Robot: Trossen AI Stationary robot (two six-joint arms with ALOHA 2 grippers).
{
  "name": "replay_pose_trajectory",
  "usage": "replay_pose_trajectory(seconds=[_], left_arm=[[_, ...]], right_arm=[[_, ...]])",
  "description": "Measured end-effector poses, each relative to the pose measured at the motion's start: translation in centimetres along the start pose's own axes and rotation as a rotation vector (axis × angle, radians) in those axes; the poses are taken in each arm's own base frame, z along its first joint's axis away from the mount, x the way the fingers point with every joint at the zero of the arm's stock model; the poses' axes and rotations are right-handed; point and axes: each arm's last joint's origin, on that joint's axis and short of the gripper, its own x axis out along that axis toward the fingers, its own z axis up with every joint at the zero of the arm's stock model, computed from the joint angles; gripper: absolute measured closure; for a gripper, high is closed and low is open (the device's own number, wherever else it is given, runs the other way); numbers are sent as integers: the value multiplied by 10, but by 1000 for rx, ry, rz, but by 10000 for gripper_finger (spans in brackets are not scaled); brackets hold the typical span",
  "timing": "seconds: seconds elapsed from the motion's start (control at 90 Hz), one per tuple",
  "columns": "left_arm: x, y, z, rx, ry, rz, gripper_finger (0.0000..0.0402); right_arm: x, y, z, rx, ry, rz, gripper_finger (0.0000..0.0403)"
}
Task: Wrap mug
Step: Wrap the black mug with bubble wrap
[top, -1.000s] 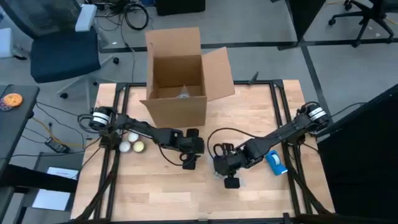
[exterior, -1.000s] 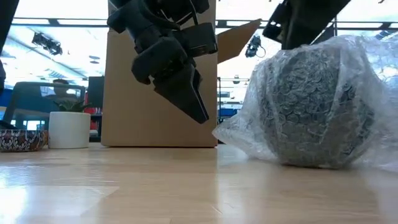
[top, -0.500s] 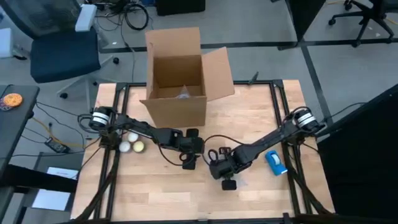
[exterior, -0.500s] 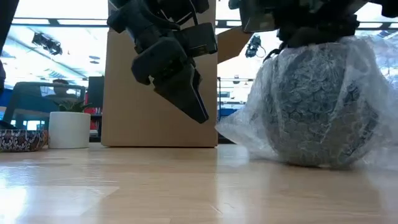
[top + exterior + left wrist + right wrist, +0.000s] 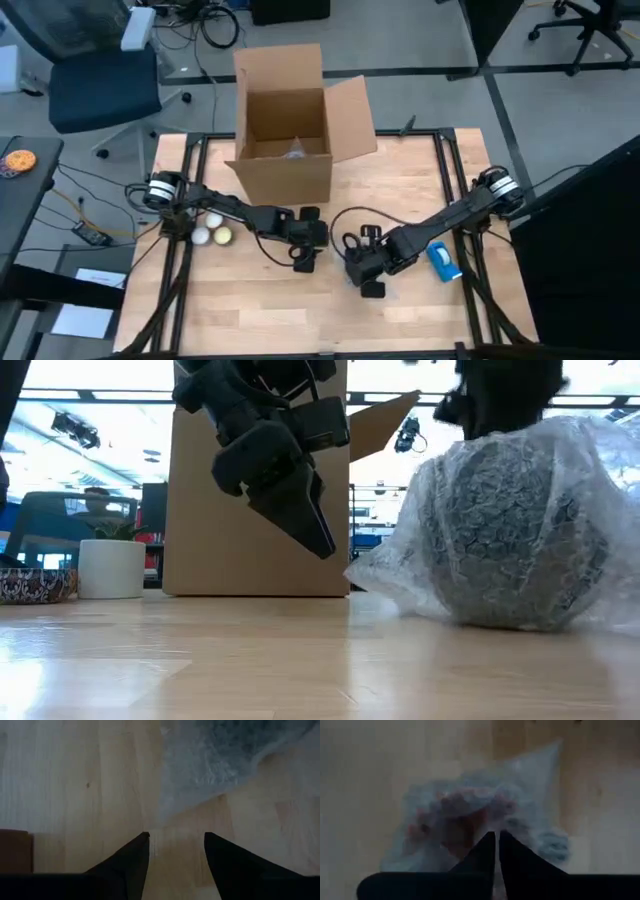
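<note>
The mug shows only as a reddish shape (image 5: 465, 822) inside a clear bubble-wrap bundle (image 5: 510, 530), which rests by its underside on the wooden table (image 5: 250, 310). My right gripper (image 5: 496, 835) is shut and points down at the bundle's top; it appears dark above the bundle in the low view (image 5: 500, 400). My left gripper (image 5: 176, 836) is open and holds nothing. It hangs slanting above the table to the left of the bundle (image 5: 290, 490), with a loose edge of wrap (image 5: 210, 765) ahead of its fingers. My right gripper's shut fingertips come from above, pointing down at the top of the bubble-wrap bundle (image 5: 485, 815). I cannot tell whether they touch the wrap or stand just above it. The bundle sits on the table.
An open cardboard box (image 5: 290, 130) stands at the table's far side. A blue object (image 5: 445, 260) lies right of my right arm, and three small round things lie by my left arm. A white pot (image 5: 112, 568) shows in the low view.
My right gripper went down onto the top of the bundle, leaning toward the table's left, and has come up again. The bundle has stayed where it was.
</note>
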Motion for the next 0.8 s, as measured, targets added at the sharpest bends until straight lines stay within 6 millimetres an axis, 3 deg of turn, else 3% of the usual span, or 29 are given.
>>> replay_pose_trajectory(seconds=[0.167,0.322,0.622,0.8], left_arm=[[0,0,0,0,0,0,229],[0,0,0,1,1,0,229],[-6,1,2,0,-8,0,229],[-9,1,3,0,-18,0,229]], right_arm=[[26,9,2,-16,56,31,403],[33,12,2,-35,84,66,403],[-13,5,2,-27,-43,47,403],[-11,5,3,-26,-71,0,403]])
